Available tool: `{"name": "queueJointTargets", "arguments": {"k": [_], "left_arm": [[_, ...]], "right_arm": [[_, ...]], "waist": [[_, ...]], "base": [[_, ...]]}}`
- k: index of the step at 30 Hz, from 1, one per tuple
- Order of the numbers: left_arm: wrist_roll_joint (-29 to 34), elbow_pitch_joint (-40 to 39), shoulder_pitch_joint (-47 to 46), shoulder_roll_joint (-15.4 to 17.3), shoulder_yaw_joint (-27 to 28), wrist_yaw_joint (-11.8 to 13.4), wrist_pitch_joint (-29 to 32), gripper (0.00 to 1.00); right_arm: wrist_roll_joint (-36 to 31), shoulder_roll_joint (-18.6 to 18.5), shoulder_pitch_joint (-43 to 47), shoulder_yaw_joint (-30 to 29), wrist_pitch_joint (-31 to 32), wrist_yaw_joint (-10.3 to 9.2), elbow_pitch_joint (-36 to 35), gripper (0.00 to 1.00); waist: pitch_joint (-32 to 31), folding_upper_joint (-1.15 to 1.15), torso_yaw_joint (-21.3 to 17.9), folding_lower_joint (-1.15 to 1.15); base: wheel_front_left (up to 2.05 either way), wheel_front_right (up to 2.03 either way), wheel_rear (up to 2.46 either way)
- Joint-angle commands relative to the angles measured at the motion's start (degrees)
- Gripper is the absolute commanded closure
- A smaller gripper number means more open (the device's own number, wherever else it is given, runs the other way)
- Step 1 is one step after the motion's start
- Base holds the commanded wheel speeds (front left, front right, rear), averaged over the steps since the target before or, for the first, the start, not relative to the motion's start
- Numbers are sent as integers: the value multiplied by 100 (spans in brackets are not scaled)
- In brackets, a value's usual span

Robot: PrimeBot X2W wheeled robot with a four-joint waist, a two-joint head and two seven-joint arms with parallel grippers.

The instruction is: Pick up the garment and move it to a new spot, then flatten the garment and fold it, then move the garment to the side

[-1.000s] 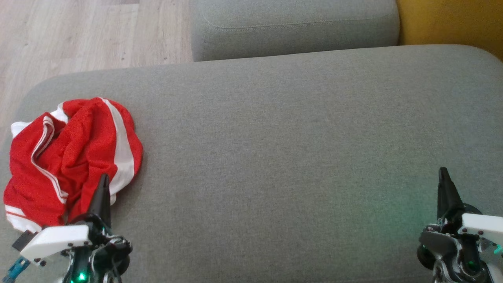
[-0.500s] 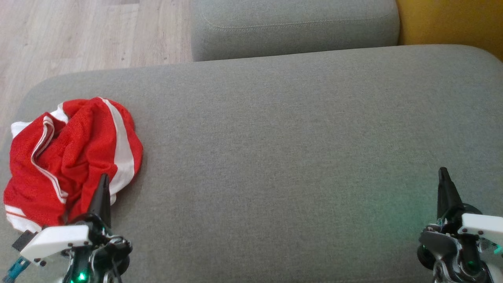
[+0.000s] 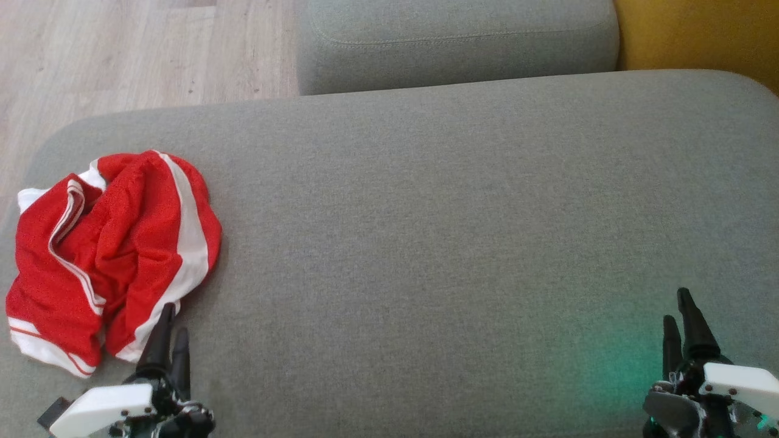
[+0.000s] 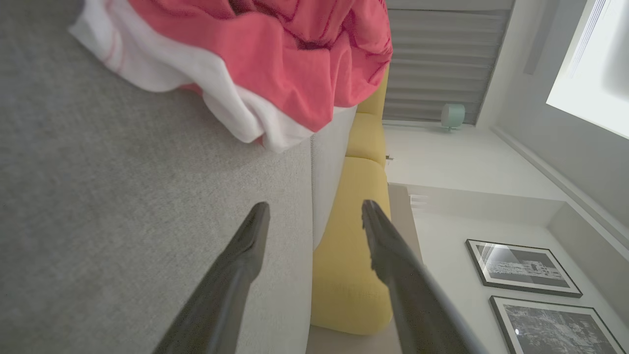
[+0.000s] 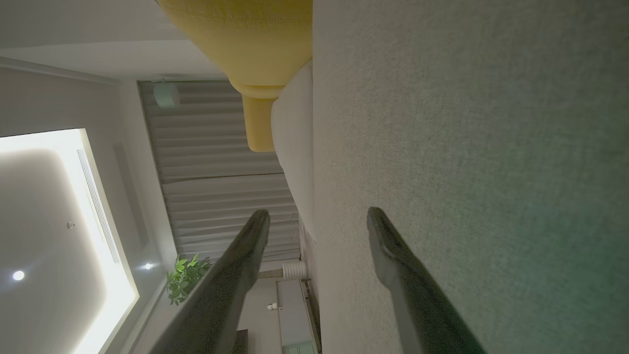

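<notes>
On grey sofa [image 3: 426, 213], crumpled red-and-white garment [image 3: 115, 243]

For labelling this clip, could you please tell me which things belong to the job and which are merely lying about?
Job: red garment; grey cushion under it; left gripper; right gripper.
Lying about: yellow sofa; wooden floor; framed pictures; potted plant.

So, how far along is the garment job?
Nothing looks done: the garment lies crumpled at the left end of the grey cushion. In hand: the left gripper, open and empty, sits near it; the right gripper is open too. Picking, flattening, folding, moving aside remain.
</notes>
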Motion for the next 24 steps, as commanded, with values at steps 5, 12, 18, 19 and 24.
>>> {"name": "queueJointTargets", "arguments": {"k": [5, 12, 18, 19, 24], "left_arm": [[79, -285, -263, 55, -85, 6, -116, 0], [342, -387, -264, 59, -115, 61, -233, 0], [838, -496, -268, 62, -149, 156, -334, 0], [932, -510, -267, 63, -159, 173, -350, 0], [1432, -540, -262, 70, -222, 236, -434, 0]], "right_arm": [[-194, -8, -196, 73, -123, 4, -276, 0], [-647, -9, -180, 124, -243, 6, -407, 0], [-1213, -10, -173, 164, -345, 9, -549, 0], [-1317, -11, -171, 174, -362, 9, -575, 0], [-1872, -11, -169, 239, -447, 11, -690, 0]], "waist": [[-3, 0, 1, 0], [-8, 0, 5, 0], [-13, 0, 13, 0], [-14, 0, 15, 0], [-18, 0, 23, 0]], "base": [[0, 0, 0], [0, 0, 0], [0, 0, 0], [0, 0, 0], [0, 0, 0]]}}
